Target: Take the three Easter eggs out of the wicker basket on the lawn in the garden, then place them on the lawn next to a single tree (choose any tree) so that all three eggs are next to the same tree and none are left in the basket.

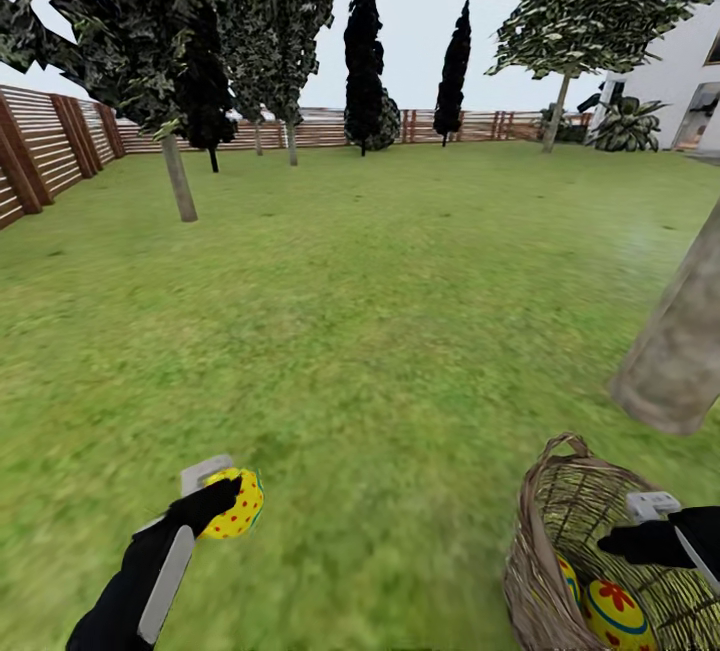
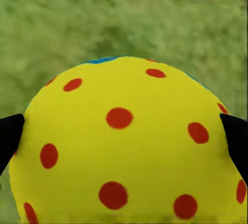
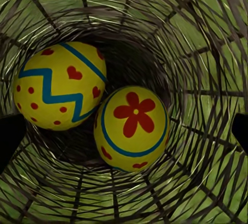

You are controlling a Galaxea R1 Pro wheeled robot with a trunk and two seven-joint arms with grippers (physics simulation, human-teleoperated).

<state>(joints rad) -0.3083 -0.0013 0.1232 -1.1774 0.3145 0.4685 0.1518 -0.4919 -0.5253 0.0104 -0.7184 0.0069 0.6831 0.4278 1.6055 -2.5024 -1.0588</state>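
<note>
Now | left end effector [image 1: 215, 501] grips one egg [image 1: 236, 504] | two eggs [image 3: 137, 127] in basket [image 1: 545, 521] | right end effector [image 1: 640, 531] spread wide

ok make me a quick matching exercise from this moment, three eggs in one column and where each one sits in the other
Things
1. dotted egg
2. flower egg
3. zigzag egg

Places
A. in the wicker basket, beside the zigzag egg
B. gripped by the left gripper over the lawn
C. in the basket, beside the flower egg

Pairs: 1-B, 2-A, 3-C
</note>
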